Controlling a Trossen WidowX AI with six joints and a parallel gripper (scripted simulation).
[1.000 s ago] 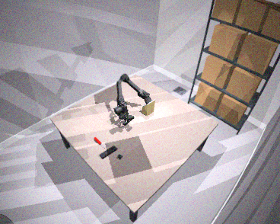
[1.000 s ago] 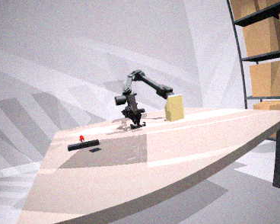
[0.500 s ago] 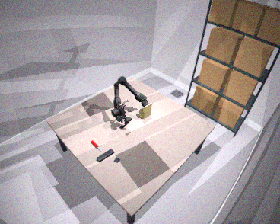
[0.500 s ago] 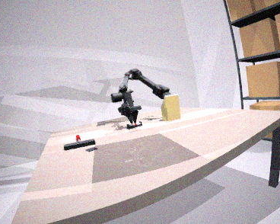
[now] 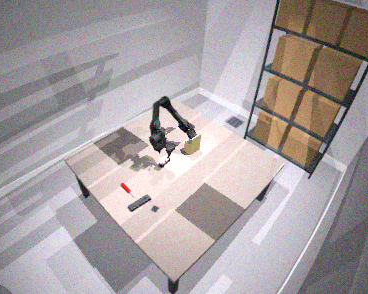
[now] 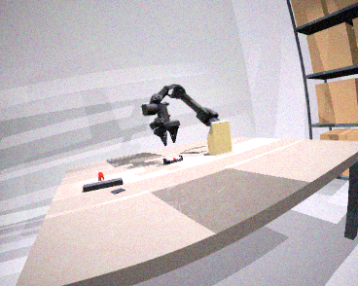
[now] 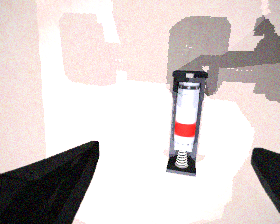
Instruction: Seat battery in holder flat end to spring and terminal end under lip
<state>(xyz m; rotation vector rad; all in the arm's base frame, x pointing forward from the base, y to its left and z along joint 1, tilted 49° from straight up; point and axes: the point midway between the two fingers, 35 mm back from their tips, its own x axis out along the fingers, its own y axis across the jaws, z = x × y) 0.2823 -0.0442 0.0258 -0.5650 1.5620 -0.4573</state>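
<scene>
The black holder [image 7: 201, 111] [image 6: 166, 161] stands on the table, its lip end at the top of the wrist view and its coiled spring [image 7: 181, 159] at the bottom. The battery [image 7: 186, 112], grey-white with a red band, lies inside, in line with the holder. Its flat end meets the spring. Its dark-ringed end is at the lip; the terminal tip does not show clearly, and whether it lies fully flat is hard to tell. My gripper [image 7: 173, 151] [image 6: 169, 143] is wide open and empty, above the holder, with a gap visible in the exterior view. Neither finger touches the battery or holder.
A yellow block [image 5: 192, 144] [image 6: 220, 138] stands by the arm's base. A red-handled screwdriver [image 5: 126, 188] [image 6: 101, 176], a long dark bar [image 5: 139, 202] [image 6: 102, 185] and a small dark square [image 5: 155, 208] [image 6: 118, 191] lie farther off on the table. Shelves with boxes stand behind.
</scene>
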